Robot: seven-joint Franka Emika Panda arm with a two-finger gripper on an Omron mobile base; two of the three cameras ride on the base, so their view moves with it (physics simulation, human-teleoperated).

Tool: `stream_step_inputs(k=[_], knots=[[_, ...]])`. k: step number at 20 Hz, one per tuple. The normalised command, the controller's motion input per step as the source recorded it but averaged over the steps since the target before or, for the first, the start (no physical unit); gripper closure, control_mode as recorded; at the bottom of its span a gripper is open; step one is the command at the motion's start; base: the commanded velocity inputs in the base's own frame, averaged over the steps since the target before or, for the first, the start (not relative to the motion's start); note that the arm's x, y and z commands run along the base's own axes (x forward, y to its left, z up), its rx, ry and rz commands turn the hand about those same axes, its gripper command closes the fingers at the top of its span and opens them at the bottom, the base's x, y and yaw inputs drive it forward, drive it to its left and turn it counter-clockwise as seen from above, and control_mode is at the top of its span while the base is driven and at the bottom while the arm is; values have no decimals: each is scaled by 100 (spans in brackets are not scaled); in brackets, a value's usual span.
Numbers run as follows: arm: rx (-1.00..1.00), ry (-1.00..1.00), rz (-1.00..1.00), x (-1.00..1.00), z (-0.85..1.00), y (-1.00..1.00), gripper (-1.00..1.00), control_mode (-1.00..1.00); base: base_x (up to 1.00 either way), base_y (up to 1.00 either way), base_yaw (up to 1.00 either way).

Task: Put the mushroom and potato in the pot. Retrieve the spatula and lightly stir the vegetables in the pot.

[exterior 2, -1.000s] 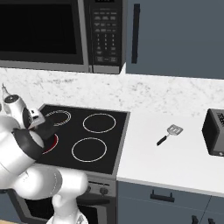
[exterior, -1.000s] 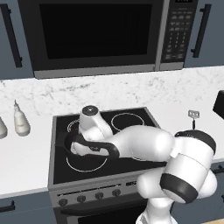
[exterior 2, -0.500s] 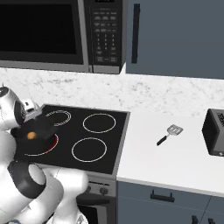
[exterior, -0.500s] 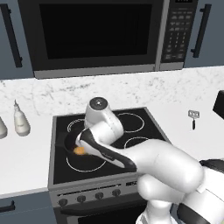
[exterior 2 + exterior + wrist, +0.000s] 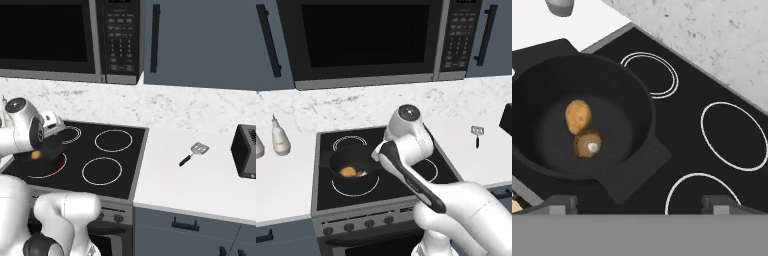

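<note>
Pot (image 5: 587, 120) sits on the front-left burner of the black cooktop (image 5: 712, 100), dark and round, one short side handle pointing toward 5 o'clock in the hand view. Inside it the potato (image 5: 578, 115) lies on the matte bottom, and the mushroom (image 5: 588, 143) touches it at about 5 o'clock – cap down, pale stem up. In the left base view both show as an orange-tan blob with a pale bit at its 3 o'clock, potato (image 5: 348, 171) and mushroom (image 5: 361, 173), inside the pot (image 5: 353, 170).

Gripper (image 5: 637, 202) hangs off the pot's right side, its claw spread wide, nothing between the tips – finger tips (image 5: 557, 202) far apart at the bottom of the hand view.

Spatula (image 5: 193, 153) lies flat on the white counter (image 5: 200, 185) at 3 o'clock of the cooktop, well apart from the pot, silver head toward the wall, black handle toward the front edge. A dark toaster (image 5: 245, 151) stands further toward 3 o'clock. Two pale bottles (image 5: 279, 137) stand on the counter at the cooktop's 9 o'clock.
</note>
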Motion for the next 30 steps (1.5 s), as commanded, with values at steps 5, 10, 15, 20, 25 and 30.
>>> stream_step_inputs(k=[5,10,15,20,25,30], knots=[[14,-1,-16,-35,8,-100,-100,-100,0,0,0],[13,0,-23,-8,15,-100,-100,-100,0,0,0],[10,0,-33,7,10,-100,-100,-100,0,0,0],[8,2,-37,17,9,-100,-100,-100,0,0,0],[9,4,-35,18,1,-100,-100,-100,0,0,0],[14,10,-24,24,0,-100,-100,-100,0,0,0]])
